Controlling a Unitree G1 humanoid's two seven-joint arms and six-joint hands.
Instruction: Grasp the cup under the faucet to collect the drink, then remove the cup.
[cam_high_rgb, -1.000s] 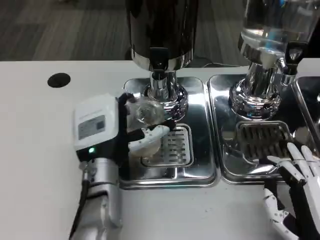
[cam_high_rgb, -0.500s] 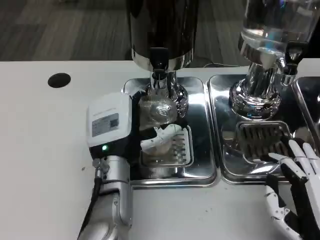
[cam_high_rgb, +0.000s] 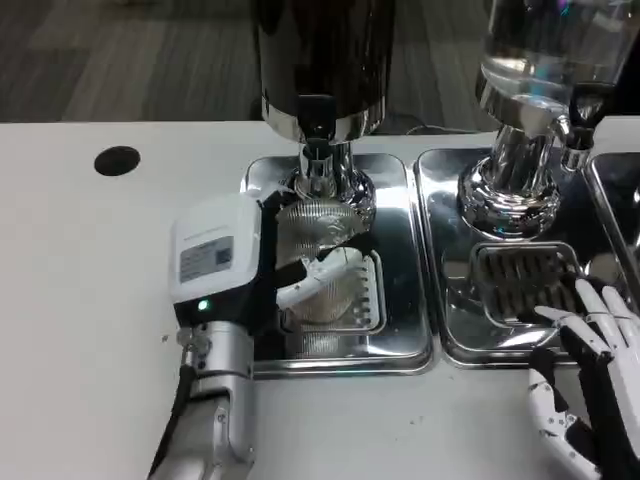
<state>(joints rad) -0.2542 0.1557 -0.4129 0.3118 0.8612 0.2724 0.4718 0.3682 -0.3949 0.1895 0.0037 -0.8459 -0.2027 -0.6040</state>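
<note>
On the white worktop (cam_high_rgb: 90, 330), we find the left robot hand (cam_high_rgb: 300, 275) opening around the cup's sidewall; we judge it thin, light, crushable.

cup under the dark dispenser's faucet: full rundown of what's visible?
The cup is clear, ribbed plastic, looking tilted with its mouth toward the camera. It sits just below the black faucet, above the left drip tray. The left hand is opening around it from the left, fingers still around its lower side. Contents cannot be made out.
</note>
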